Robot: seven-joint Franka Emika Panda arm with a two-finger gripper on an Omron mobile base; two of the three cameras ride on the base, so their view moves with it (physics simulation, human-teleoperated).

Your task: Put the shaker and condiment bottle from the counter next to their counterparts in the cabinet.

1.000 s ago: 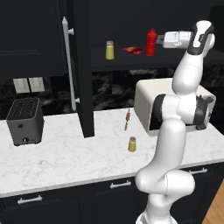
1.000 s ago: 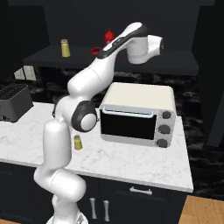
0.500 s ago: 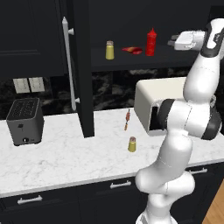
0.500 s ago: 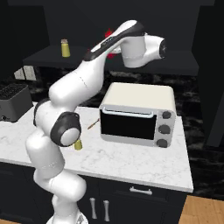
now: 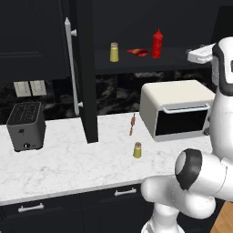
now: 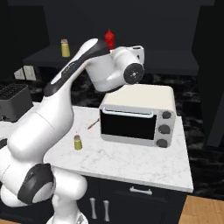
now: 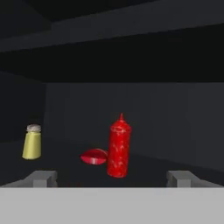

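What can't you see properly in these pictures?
- End effector: in the hand view its body is cut off by the bottom edge.
- Flat red item: partly hidden behind the condiment bottle in the hand view; its stripe is too small to make out.
- Skewer: too small in the left base view to show detail.

A white toaster oven (image 5: 178, 108) with three knobs stands at the right, a dark toaster (image 5: 26, 125) at the left below wall switches (image 5: 30, 88), and a thin red-brown skewer (image 5: 132, 124) lies between.
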